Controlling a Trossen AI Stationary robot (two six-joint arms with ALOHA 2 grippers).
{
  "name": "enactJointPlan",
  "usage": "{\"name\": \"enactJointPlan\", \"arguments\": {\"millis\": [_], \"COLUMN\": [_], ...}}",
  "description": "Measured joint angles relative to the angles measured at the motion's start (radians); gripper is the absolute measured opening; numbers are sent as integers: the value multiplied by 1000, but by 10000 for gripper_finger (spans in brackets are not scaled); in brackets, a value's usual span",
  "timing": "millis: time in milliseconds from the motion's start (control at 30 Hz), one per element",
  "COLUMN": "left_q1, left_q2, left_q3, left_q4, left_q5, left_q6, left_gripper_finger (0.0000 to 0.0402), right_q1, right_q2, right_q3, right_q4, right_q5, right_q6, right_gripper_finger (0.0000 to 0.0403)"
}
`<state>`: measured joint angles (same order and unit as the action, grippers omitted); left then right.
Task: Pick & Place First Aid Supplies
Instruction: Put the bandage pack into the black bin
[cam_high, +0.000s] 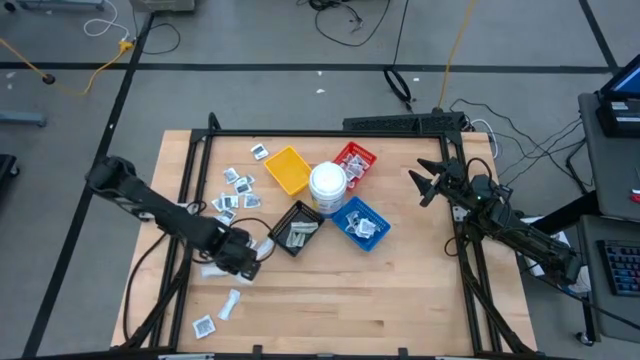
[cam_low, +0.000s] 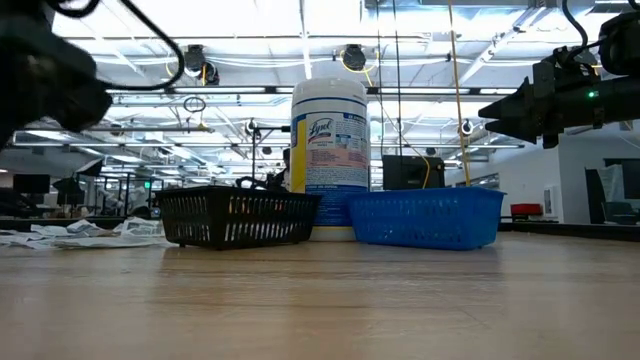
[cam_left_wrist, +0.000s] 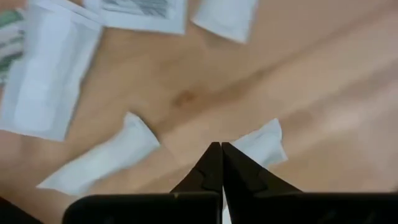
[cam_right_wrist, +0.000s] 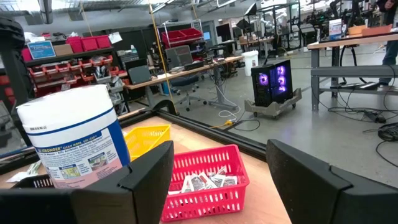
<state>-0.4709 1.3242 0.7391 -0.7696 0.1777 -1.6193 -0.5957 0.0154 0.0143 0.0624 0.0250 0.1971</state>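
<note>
The left gripper's (cam_left_wrist: 221, 149) jaws are pressed together over a white packet (cam_left_wrist: 264, 146) on the wooden table (cam_left_wrist: 323, 87).

We saw even, bright light from rows of ceiling lamps (cam_low: 300, 45), which glared white across the low view and left the tub (cam_low: 330, 155) and trays backlit. On the table (cam_high: 400, 290) shadows were soft and short. Up close, the white packets (cam_left_wrist: 50, 81) looked blurred, out of focus.
</note>
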Motion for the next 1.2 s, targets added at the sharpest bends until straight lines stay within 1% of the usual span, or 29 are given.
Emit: {"name": "enactJointPlan", "arguments": {"millis": [100, 267, 333, 400, 567, 800, 933, 1033, 1100, 1200], "left_q1": [1, 0, 5, 23, 130, 292, 363, 409, 429, 439], "left_q2": [-45, -118, -131, -123, -53, 92, 190, 248, 282, 321], "left_q3": [0, 1, 7, 42, 173, 342, 466, 547, 591, 616], "left_q4": [-13, -68, -99, -167, -316, -364, -406, -411, -410, -391], "left_q5": [34, 59, 59, 59, 32, 15, -42, -66, -101, -187], "left_q6": [43, 55, 55, 84, 247, 464, 581, 660, 684, 695], "left_gripper_finger": [1, 1, 1, 1, 1, 0, 0, 0, 0, 0], "right_q1": [0, 0, 0, 0, 0, 0, 0, 0, 0, 0], "right_q2": [0, 0, 0, 0, 0, 0, 0, 0, 0, 0], "right_q3": [0, 0, 0, 0, 0, 0, 0, 0, 0, 0], "right_q4": [0, 0, 0, 0, 0, 0, 0, 0, 0, 0], "right_q5": [0, 0, 0, 0, 0, 0, 0, 0, 0, 0], "right_q6": [0, 0, 0, 0, 0, 0, 0, 0, 0, 0], "right_gripper_finger": [254, 254, 254, 254, 254, 254, 254, 254, 254, 254]}}
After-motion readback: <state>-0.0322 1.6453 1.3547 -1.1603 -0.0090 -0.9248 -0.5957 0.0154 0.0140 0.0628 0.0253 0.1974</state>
